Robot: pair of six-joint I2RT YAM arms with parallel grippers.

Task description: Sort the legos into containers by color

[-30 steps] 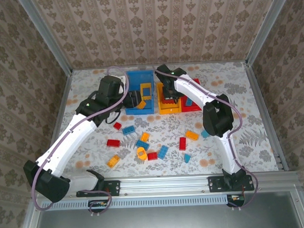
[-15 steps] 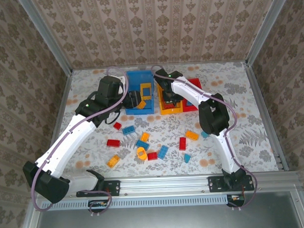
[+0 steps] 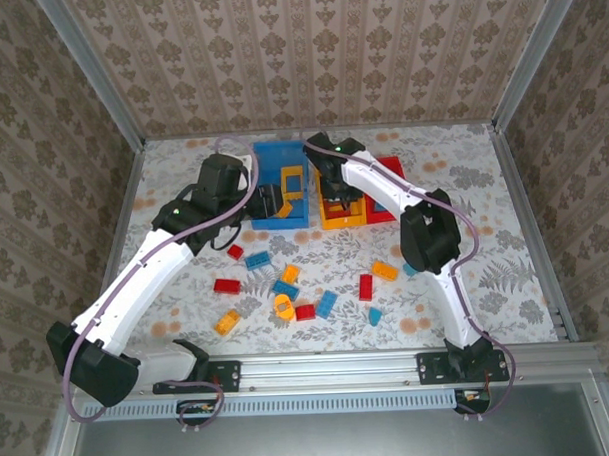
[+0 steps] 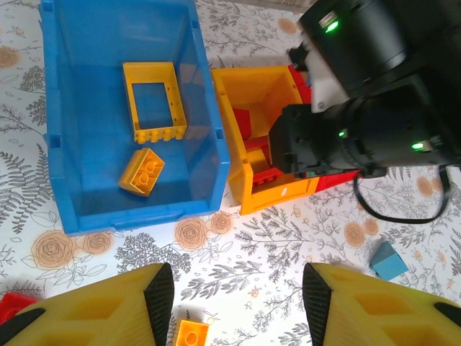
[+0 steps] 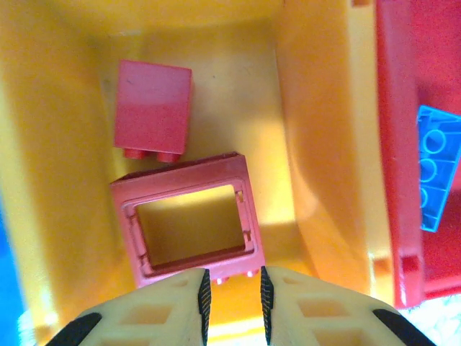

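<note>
The blue bin (image 4: pixel 130 216) holds a yellow frame (image 4: pixel 130 101) and a yellow brick (image 4: pixel 142 171). My left gripper (image 4: pixel 238 281) hangs open over bare table just in front of that bin, an orange brick (image 4: pixel 191 333) below it. The yellow bin (image 5: pixel 317 144) holds a red brick (image 5: pixel 153 108) and a red frame (image 5: pixel 180 175). My right gripper (image 5: pixel 231 277) is inside this bin, jaws a narrow gap apart at the frame's near edge, bin floor showing between them. The red bin (image 5: pixel 396 108) holds a blue brick (image 5: pixel 437 166).
Several loose legos lie on the flowered table in front of the bins: a red one (image 3: pixel 226 286), a blue one (image 3: pixel 257 260), an orange one (image 3: pixel 385 270), another red (image 3: pixel 366 286). A teal brick (image 4: pixel 389 261) sits right of the left gripper. The right arm (image 4: pixel 374 122) overhangs the yellow bin.
The right arm has shifted a little to the left over the yellow bin. The left arm has barely moved. The loose legos are unchanged.
</note>
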